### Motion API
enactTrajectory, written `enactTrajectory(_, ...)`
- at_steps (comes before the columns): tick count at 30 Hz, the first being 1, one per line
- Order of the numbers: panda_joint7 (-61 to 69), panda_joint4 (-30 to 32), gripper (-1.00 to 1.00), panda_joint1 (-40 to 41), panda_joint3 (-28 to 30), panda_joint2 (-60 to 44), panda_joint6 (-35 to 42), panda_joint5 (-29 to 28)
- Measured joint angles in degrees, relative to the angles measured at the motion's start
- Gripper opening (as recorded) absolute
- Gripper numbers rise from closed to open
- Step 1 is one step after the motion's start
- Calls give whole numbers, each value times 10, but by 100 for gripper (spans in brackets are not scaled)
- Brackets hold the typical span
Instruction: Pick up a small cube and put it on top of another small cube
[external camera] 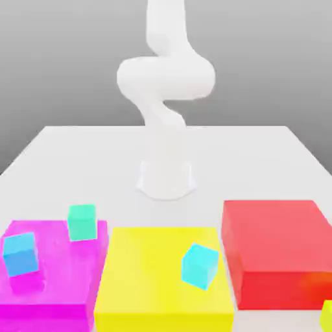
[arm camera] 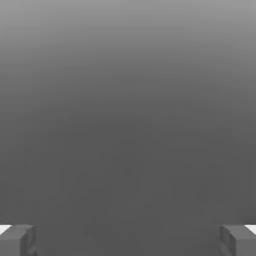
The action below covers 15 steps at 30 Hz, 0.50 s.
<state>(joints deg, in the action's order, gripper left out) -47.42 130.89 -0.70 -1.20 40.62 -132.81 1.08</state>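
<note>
The small lime yellow-green cube [external camera: 327, 316] sits on the table at the exterior view's bottom right corner, cut off by the picture's edge. The small teal cube [external camera: 82, 222] rests on the back of a flat magenta block [external camera: 58, 295] at the exterior view's left. The white arm [external camera: 166, 78] rises from its base at the table's middle and bends upward out of the picture. In the hand view my gripper [arm camera: 128, 240] is open, its two grey fingertips [arm camera: 17, 239] far apart with nothing between them, facing plain grey background.
A blue cube [external camera: 21, 253] lies on the magenta block's left part. A lighter cyan cube [external camera: 199, 264] sits tilted on the big flat yellow block [external camera: 142, 285]. A big red block [external camera: 275, 249] stands at the right, beside the lime cube. The white table [external camera: 78, 155] stretches behind them.
</note>
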Motion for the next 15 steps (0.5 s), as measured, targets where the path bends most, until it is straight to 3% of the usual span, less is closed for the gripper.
enactTrajectory(8,-63,-29,0,-18,-51,-168,-33,20)
enactTrajectory(15,-141,-54,0,-37,-101,-314,-62,4)
